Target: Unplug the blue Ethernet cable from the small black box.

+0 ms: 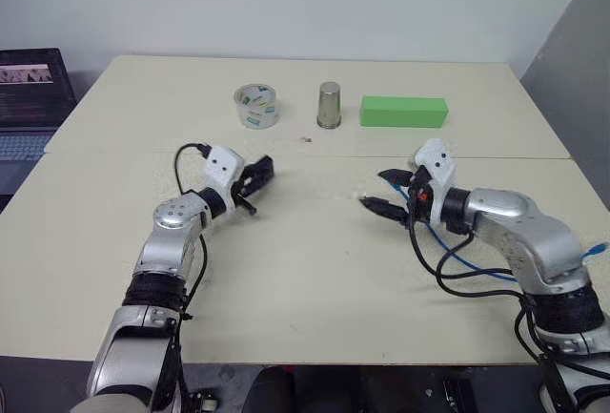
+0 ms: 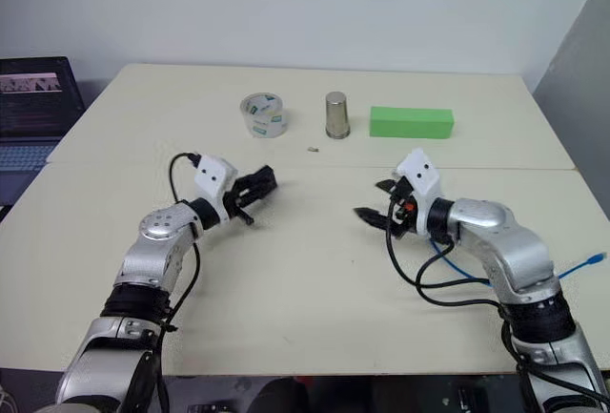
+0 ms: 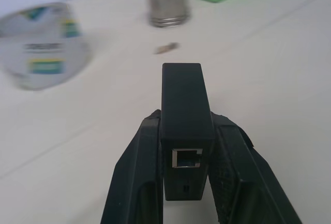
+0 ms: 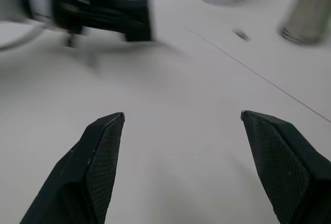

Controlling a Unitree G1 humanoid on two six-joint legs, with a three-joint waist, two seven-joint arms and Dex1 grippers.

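While both arms are reaching out over the table [image 1: 305,270], this is how it is looking
Left gripper [image 3: 187,131]: I am clamping the small black box [image 3: 183,125] between my fingers, its empty port facing back at my wrist
Tape roll [image 1: 255,106], metal cup [image 1: 329,105], green block [image 1: 403,111]: standing in a row at the far side
Right gripper [image 4: 181,125]: my fingers are spreading wide with nothing between them
Blue Ethernet cable [image 1: 467,260]: lying unplugged on the table under my right forearm, its plug [image 1: 597,250] resting near the right edge

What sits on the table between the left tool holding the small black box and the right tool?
Nothing: between the left tool, shut on the small black box, and the open right tool, the table is bare in both eye views.
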